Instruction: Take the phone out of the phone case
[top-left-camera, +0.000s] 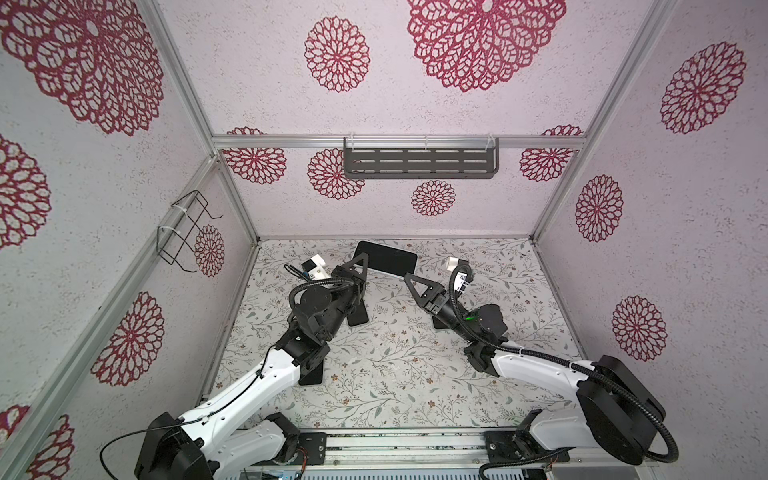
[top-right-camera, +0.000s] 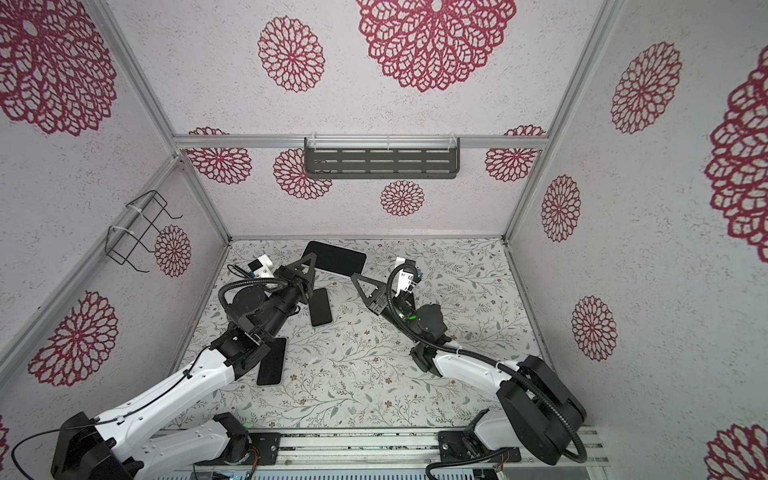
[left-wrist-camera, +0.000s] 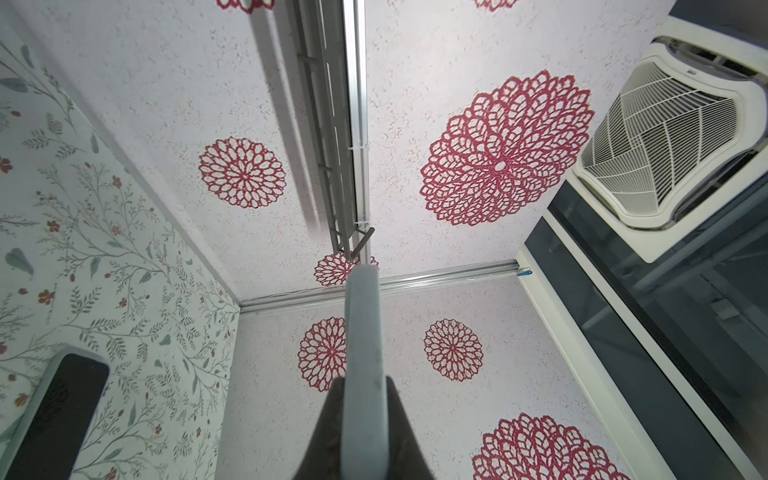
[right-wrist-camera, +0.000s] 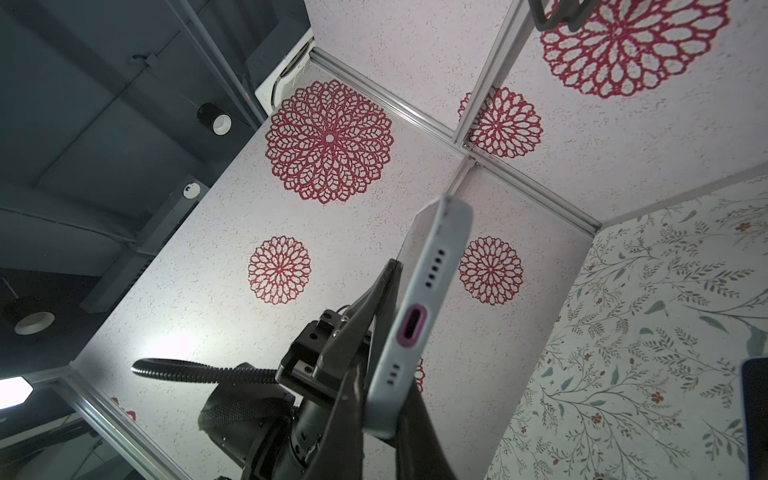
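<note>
The task is at its opening stage, with nothing separated yet. The phone (top-left-camera: 384, 257) sits fully inside its pale blue-grey phone case (right-wrist-camera: 415, 291) and is held up in the air over the back part of the tabletop (top-left-camera: 395, 374), screen upward, between the two arms. The left fingers (left-wrist-camera: 326, 432) are closed tight on one short end of the phone case. The right fingers (right-wrist-camera: 419, 444) are closed on the opposite end, the one with the charging port and speaker holes. In the right wrist view the case rim appears to wrap the phone all round, and no lifted corner can be made out. By the look of it, all the real work remains. A corner must be peeled or pushed free, the phone slid out, and the two parts put down apart.

The tabletop is covered in a pale print of leafy sprigs and small flowers. Several other dark phones lie flat on it, among them one just under the left arm (top-right-camera: 321, 307) and another nearer its elbow (top-right-camera: 272, 361). The enclosure's walls are white and textured with large red rosettes, framed in aluminium rails. A grey slotted shelf (top-left-camera: 419, 163) hangs on the back wall and a black wire basket (top-left-camera: 187, 232) on the left wall. Above, the left wrist view shows a ceiling air-conditioning unit (left-wrist-camera: 665, 145).
</note>
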